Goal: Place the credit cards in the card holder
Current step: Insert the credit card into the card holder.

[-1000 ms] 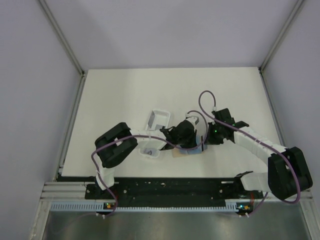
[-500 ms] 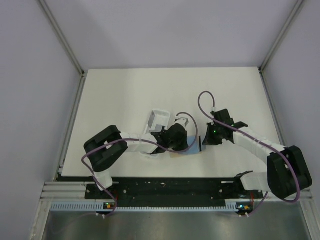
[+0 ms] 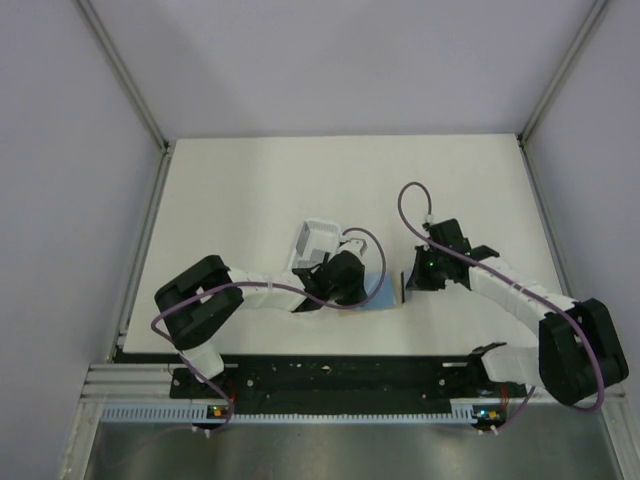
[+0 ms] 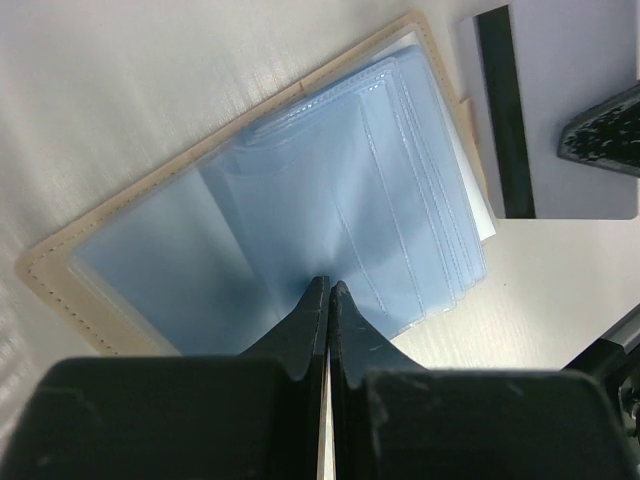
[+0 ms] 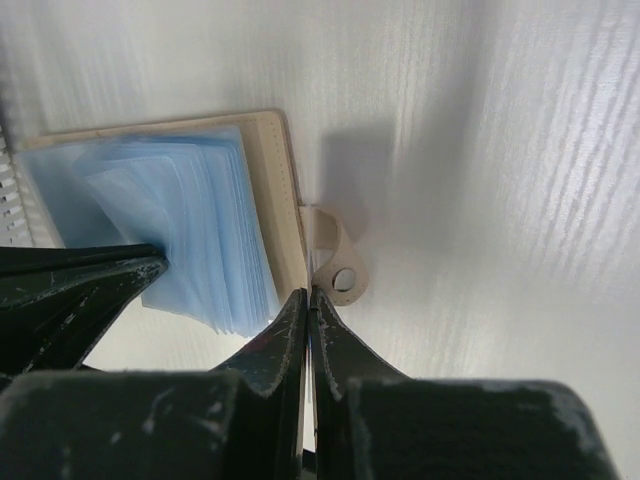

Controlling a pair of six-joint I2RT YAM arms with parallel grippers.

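The card holder [image 3: 378, 292] lies open on the table, tan outside with light blue sleeves [image 4: 250, 230] fanned up. Its tab with the snap dot [image 5: 341, 276] sticks out on the side toward my right arm. My left gripper [image 4: 328, 285] is shut, its tips down on the blue sleeves near the fold. My right gripper [image 5: 308, 292] is shut on a credit card held on edge, just beside the holder's tab edge. In the left wrist view that credit card [image 4: 570, 70] shows pale grey with a black stripe. Other credit cards lie in the white plastic tray.
A white plastic tray [image 3: 318, 238] stands just behind my left gripper [image 3: 362, 284]. My right gripper [image 3: 411, 280] is a few centimetres from the left one. White walls and metal rails close the table on three sides.
My left arm has drawn back to the left and folded, uncovering the blue inside of the holder. The right gripper with its card has hardly moved.
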